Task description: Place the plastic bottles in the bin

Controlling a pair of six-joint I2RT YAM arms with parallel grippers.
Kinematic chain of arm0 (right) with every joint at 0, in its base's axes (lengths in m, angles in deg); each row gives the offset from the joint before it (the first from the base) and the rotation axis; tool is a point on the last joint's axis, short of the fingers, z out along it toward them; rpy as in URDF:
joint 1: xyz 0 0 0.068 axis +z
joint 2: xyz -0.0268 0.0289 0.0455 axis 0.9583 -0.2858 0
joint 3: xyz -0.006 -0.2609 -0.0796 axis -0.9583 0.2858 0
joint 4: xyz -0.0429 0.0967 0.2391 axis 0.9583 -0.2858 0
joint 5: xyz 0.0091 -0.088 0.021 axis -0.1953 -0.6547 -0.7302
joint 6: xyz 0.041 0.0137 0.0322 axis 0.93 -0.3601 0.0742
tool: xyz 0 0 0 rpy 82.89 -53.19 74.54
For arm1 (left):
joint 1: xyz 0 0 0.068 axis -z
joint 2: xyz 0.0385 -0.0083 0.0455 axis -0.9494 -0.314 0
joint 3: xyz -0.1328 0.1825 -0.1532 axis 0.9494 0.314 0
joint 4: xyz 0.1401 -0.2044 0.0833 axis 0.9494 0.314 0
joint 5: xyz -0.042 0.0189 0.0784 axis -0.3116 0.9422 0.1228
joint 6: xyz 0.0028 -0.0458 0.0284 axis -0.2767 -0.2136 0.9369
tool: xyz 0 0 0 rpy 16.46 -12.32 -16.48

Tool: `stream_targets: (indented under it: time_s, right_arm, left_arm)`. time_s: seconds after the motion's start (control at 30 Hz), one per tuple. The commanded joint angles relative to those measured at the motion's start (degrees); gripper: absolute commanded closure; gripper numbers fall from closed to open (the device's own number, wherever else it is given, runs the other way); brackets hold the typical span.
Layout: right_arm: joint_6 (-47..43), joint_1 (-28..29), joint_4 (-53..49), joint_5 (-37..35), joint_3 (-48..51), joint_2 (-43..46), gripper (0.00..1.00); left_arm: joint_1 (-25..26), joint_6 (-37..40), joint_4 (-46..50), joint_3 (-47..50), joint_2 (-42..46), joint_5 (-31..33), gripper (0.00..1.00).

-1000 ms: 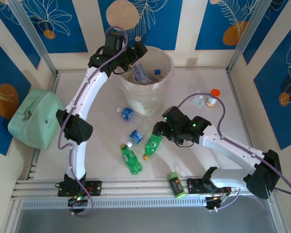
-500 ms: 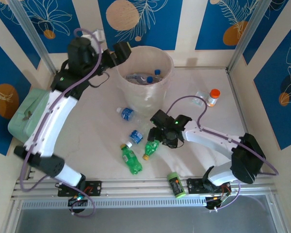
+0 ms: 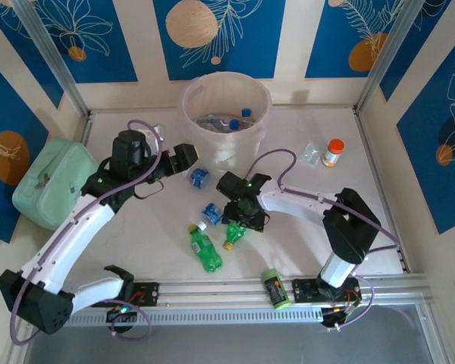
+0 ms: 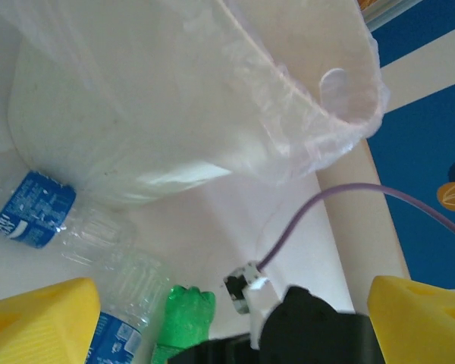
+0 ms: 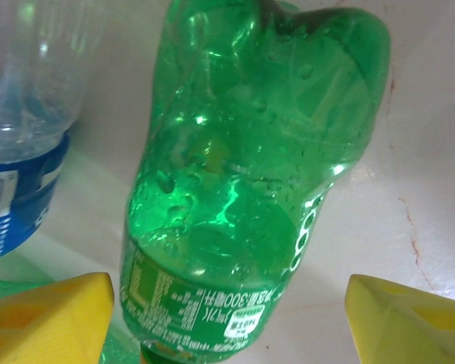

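Bin: stands upright at the far middle of the table, liner over the rim. Several clear bottles with blue caps lie inside it.

Left gripper: positioned just left of the bin's near wall, well above the table. In the left wrist view its yellow fingers stand wide apart with nothing between them, and the bin's wall is close ahead.

Clear blue-labelled bottle: lies on the table just in front of the bin, beside the left gripper. It is seen against the foot of the bin in the wrist view. Not held.

Second clear blue-labelled bottle: lies further in front of the bin, free.

Right gripper: in front of the bin and slightly to its right, directly over the green bottle with a yellow cap. In the right wrist view its fingers are spread on either side of that bottle, with gaps on both sides. The bottle lies flat on the table, not gripped.

Second green bottle with a yellow cap: lies well in front of the bin, left of the first one, untouched.

Other items: a lime-green canister is nearest the table's front edge, farthest from the bin. An orange-capped container is to the bin's right. A mint-green case is well to the bin's left.
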State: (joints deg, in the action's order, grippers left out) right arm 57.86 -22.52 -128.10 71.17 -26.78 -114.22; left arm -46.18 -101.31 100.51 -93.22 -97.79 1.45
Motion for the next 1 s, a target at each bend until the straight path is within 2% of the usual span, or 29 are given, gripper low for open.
stream_targets:
  time_s: [0.0,0.33,0.5,0.63,0.83,0.97]
  right_arm:
    - [1.3,-0.4,-3.1,1.7,-1.9,-1.8,0.21]
    - [0.7,-2.1,-3.7,3.1,-3.0,-6.3,0.35]
    - [1.0,-1.6,-4.0,2.0,-2.8,-4.8,0.42]
    - [0.3,-0.5,-1.7,0.8,-1.2,-0.1,0.45]
    - [-3.5,2.1,3.3,-2.4,2.0,12.1,0.47]
    - [-7.5,1.2,4.7,-2.2,1.2,20.1,0.48]
  left_arm:
    - [-0.3,-1.6,-1.8,1.8,3.1,-2.9,0.11]
    - [-0.3,-4.5,-2.8,7.8,4.2,-3.8,0.14]
    - [-0.3,-4.0,-1.6,8.2,3.7,-3.6,0.14]
    - [-0.3,-3.9,-0.9,8.6,3.8,-3.5,0.14]
    - [-0.3,-4.1,-1.3,8.8,3.2,-5.1,0.13]
    - [-0.2,-5.5,-3.3,9.1,2.6,-6.4,0.14]
